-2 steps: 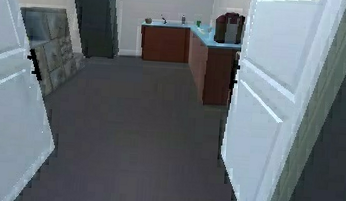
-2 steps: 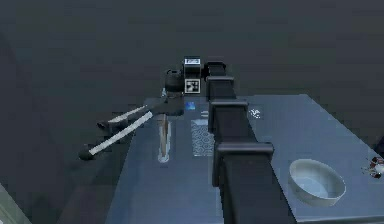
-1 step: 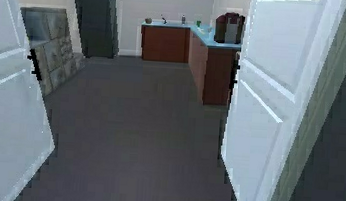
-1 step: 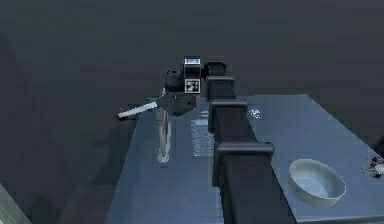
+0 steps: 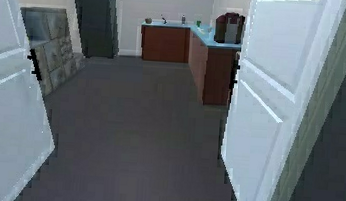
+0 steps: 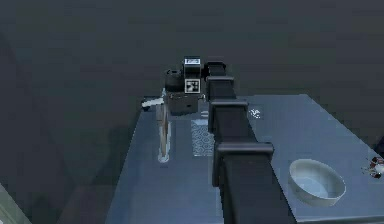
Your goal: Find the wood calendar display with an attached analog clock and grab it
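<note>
In the arm side view my arm (image 6: 232,140) reaches out over a grey tabletop (image 6: 290,125). Two white marker squares (image 6: 191,77) sit at its far end, with the gripper (image 6: 153,103) just left of them, near the table's far left corner. A thin pale upright thing (image 6: 165,135) stands on the table right below the fingers. I cannot tell whether the gripper holds anything.
A white bowl (image 6: 317,181) lies on the table's near right part. A small object (image 6: 376,169) sits at the right edge. Ahead, two white doors (image 5: 278,95) frame a doorway onto dark floor (image 5: 130,116). Beyond stand brown cabinets (image 5: 209,67) with a dark appliance (image 5: 229,28) on top.
</note>
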Motion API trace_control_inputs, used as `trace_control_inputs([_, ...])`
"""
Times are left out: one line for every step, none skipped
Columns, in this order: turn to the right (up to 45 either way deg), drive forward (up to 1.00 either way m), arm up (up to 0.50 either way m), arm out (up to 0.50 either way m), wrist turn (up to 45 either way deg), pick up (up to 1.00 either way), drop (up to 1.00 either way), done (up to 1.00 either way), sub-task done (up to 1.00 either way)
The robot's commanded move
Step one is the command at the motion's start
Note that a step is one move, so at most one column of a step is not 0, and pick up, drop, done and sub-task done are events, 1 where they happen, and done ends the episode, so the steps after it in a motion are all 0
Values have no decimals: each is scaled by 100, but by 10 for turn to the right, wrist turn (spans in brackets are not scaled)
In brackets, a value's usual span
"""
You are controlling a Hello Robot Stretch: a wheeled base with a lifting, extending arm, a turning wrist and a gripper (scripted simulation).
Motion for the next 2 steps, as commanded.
trace_control_inputs([0,0,0,0,0,100,0,0,0])
trace_control_inputs([0,0,0,0,0,0,0,100,0])
